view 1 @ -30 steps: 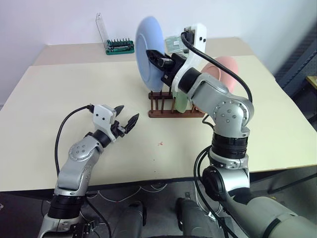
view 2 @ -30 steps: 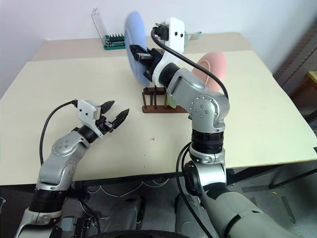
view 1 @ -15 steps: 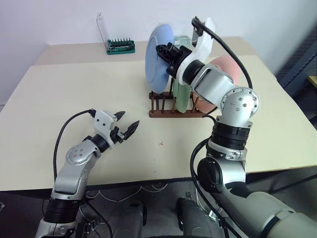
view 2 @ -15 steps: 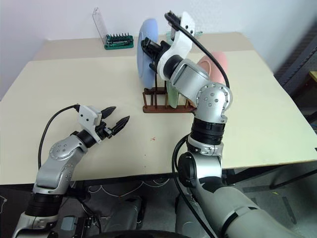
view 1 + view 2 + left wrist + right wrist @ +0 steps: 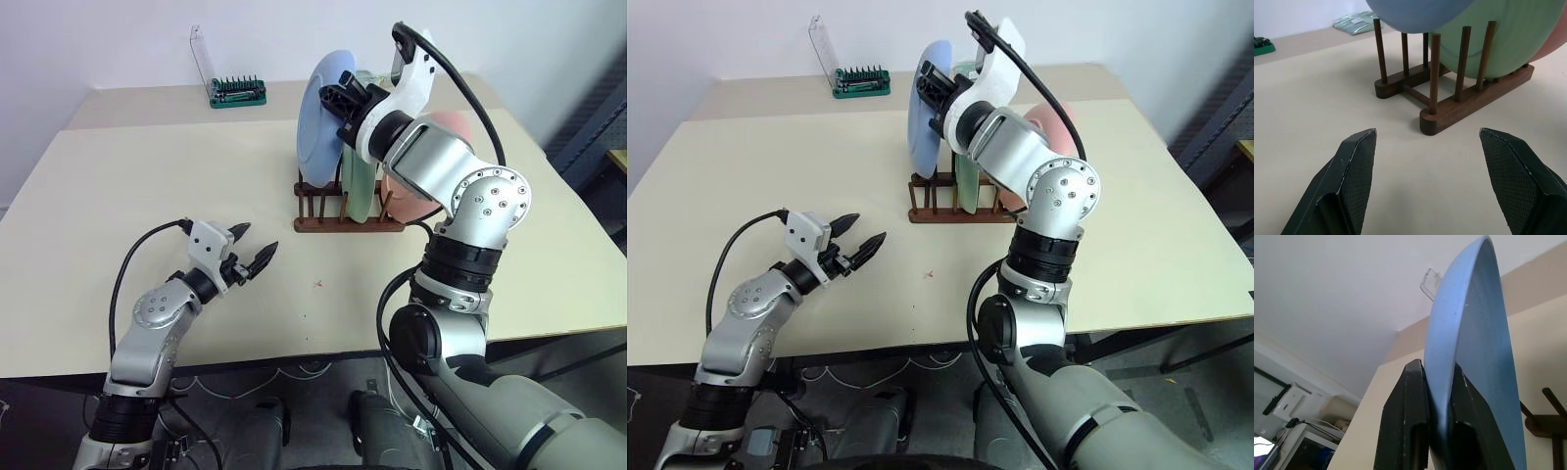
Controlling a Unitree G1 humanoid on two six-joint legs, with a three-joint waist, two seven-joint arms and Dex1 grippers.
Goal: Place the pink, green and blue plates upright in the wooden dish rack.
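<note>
My right gripper (image 5: 1437,396) pinches the blue plate's (image 5: 321,117) rim, holding it upright over the wooden dish rack (image 5: 348,211). My arm hides most of the green plate (image 5: 359,191) and pink plate (image 5: 446,132) standing there. Left gripper (image 5: 252,247) hangs open above the surface (image 5: 147,176).

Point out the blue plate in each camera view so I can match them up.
Left eye view: blue plate, top centre, above the wooden dish rack.
Right eye view: top centre, above the rack's left end.
Left wrist view: its lower edge along the top, in front of the green plate.
Right wrist view: edge-on, pinched by the right gripper.
Shared landmark: the rack.
</note>
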